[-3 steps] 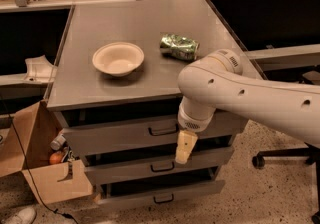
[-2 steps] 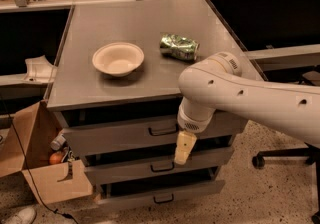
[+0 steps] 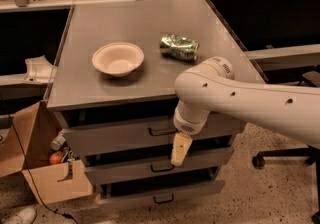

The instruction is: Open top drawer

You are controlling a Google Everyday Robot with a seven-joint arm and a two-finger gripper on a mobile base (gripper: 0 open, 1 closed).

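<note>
The top drawer (image 3: 110,140) is the tall grey front panel just under the grey cabinet top (image 3: 145,18). Its dark loop handle (image 3: 161,131) sits at the panel's centre. A dark gap shows between the panel and the cabinet top. My gripper (image 3: 180,151) hangs pointing down in front of the drawers, just right of and slightly below that handle, at the lower edge of the top drawer's front. It touches nothing that I can see. My white arm comes in from the right and covers the right part of the panel.
Two shallower drawers (image 3: 125,172) (image 3: 150,197) lie below. A cream bowl (image 3: 118,58) and a crushed green can (image 3: 179,47) rest on the cabinet top. An open cardboard box (image 3: 45,180) stands at the left on the floor. A chair base (image 3: 272,158) is at the right.
</note>
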